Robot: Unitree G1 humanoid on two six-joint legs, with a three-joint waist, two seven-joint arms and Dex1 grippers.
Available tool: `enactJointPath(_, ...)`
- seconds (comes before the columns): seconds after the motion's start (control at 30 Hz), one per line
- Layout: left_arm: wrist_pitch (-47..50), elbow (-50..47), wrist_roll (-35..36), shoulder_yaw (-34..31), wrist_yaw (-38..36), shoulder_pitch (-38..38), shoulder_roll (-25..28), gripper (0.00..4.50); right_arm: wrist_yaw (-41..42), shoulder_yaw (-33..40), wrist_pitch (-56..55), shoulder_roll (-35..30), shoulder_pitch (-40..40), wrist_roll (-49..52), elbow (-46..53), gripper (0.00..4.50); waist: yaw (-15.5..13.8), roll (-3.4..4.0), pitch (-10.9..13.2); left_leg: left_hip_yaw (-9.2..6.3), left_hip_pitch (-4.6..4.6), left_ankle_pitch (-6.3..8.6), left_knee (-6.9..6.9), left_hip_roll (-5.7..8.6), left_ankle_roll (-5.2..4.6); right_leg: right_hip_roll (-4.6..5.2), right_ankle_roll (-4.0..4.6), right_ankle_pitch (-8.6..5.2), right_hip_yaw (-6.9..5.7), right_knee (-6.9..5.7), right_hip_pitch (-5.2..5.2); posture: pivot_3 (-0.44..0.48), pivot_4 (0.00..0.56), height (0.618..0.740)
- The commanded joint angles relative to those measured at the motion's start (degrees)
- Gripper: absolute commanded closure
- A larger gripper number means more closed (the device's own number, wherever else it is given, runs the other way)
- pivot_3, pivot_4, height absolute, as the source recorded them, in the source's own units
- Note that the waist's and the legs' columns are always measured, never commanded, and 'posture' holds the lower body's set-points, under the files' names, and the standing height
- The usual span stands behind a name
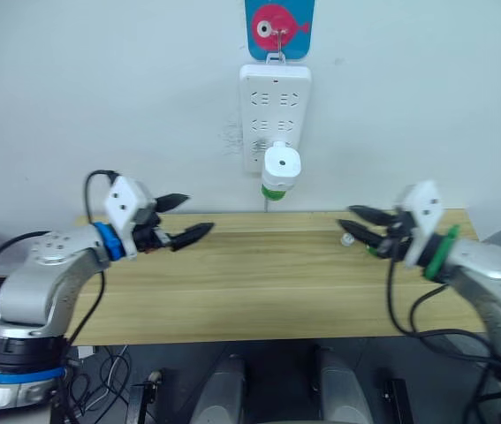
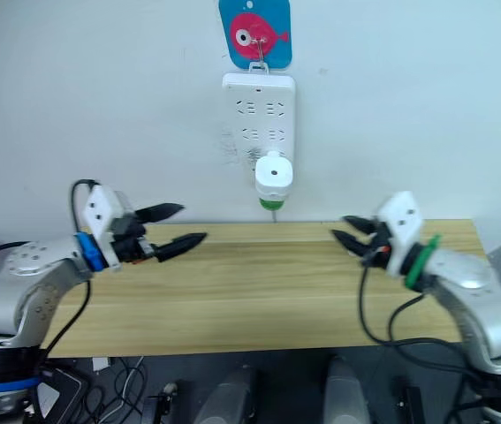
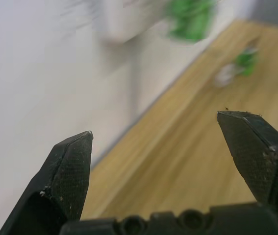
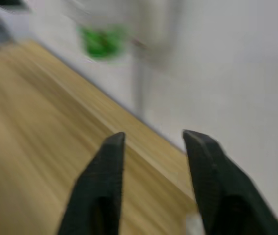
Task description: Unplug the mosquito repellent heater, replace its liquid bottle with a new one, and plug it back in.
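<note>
Left gripper (image 1: 185, 219): I see its fingers (image 3: 72, 166) spread wide with nothing between them; it hovers above the left part of the worktop, tips aimed right toward the middle.

Right gripper (image 1: 362, 225): I see its fingers (image 4: 107, 171) parted by a moderate gap, empty, hovering over the far right of the worktop with tips aimed left.

Small item by right gripper: a small clear piece with a green part (image 1: 348, 238) lies on the worktop just beside the right fingertips; I cannot tell whether they touch it.

Mosquito repellent heater (image 1: 281, 164): plugged into the lower end of the socket strip on the far wall, between the two grippers and above the worktop's far edge. Its round hole faces out toward me.

Bottle (image 1: 276, 187): hangs below the heater with a green band; the long axis of heater and bottle runs vertically.

Socket strip (image 1: 275, 97): long, white, upright on the wall, hung under a blue card with a pink fish (image 1: 278, 24).

Worktop (image 1: 259, 291): light wood, running left to right, against a plain white wall.
</note>
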State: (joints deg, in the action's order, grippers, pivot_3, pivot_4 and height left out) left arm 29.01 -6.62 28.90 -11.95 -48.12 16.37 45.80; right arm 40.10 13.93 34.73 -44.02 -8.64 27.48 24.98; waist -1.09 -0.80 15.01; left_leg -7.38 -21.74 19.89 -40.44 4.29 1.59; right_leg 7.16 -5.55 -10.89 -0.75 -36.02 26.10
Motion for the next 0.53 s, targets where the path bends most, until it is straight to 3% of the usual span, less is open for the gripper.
enactJointPath(0.03,-6.58,6.58,-5.24,-2.6,0.17,-1.54,2.41,0.0,4.15,7.77,-7.75,-3.8,3.14,-2.91,-6.42,1.45,-0.12,0.0,0.0,0.07,0.0,0.0,0.02,-0.01,0.0,0.0,0.0,0.0,0.0,0.01,0.0,0.093,0.251,0.74)
enactJointPath(0.17,-12.34,14.26,-8.82,-3.88,0.38,-2.73,3.22,0.0,5.75,10.99,-13.81,-5.76,3.66,-5.01,-15.01,0.03,0.12,0.0,0.0,0.28,0.07,0.0,0.05,-0.04,0.0,0.0,0.0,0.0,0.07,-0.01,0.0,0.088,0.249,0.74)
enactJointPath(0.53,-14.7,13.13,-9.39,-4.2,-0.29,-4.68,2.45,0.0,4.96,8.03,-16.1,-4.05,2.16,-6.63,-17.8,0.03,0.07,0.0,0.0,0.14,0.06,0.0,0.05,-0.05,0.01,0.02,-0.01,0.0,0.06,-0.02,0.01,0.106,0.24,0.74)
